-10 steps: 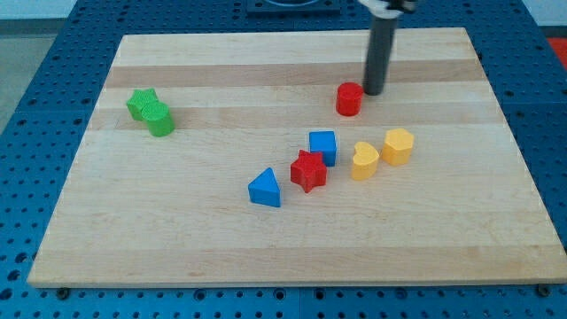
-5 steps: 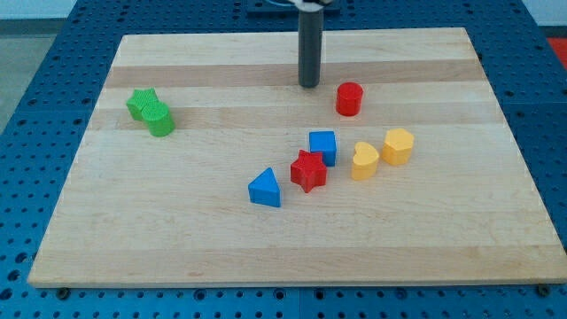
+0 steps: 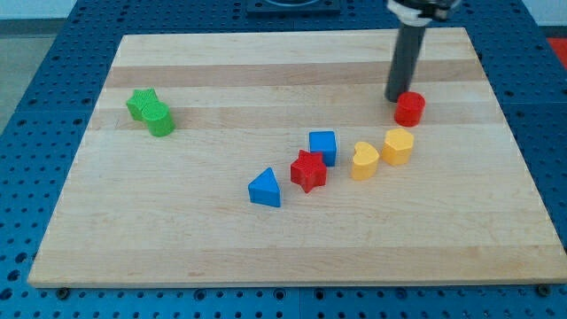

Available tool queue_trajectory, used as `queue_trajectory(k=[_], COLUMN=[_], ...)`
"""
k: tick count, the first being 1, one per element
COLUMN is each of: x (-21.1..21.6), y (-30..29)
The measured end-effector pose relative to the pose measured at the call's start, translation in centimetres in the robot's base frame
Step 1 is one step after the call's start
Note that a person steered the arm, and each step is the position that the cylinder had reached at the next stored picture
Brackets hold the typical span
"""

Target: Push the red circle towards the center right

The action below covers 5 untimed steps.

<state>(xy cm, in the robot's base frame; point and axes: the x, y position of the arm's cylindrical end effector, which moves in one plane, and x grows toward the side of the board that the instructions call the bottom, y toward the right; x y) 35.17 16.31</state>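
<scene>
The red circle (image 3: pixel 409 109) stands on the wooden board (image 3: pixel 177 239) at the view's right, a little above the middle height. My tip (image 3: pixel 395 97) is at its upper left edge, touching or nearly touching it. The dark rod rises from there to the view's top. A yellow hexagon (image 3: pixel 398 146) lies just below the red circle.
A yellow heart (image 3: pixel 364 161), a blue cube (image 3: pixel 323 146), a red star (image 3: pixel 308 170) and a blue triangle (image 3: pixel 265 189) form a slanting line in the middle. A green star (image 3: pixel 141 103) and a green cylinder (image 3: pixel 160 120) sit together at the left.
My tip went from the red circle's right to its left, then swept right. The red circle has slid to the right and slightly down, to above the yellow hexagon.
</scene>
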Motion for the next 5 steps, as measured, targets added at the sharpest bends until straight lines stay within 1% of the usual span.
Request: queue_trajectory(k=[1, 2, 3, 4, 5], x=[0.0, 0.1, -0.5, -2.7, -1.6], y=[3.7, 4.8, 3.7, 0.4, -3.3])
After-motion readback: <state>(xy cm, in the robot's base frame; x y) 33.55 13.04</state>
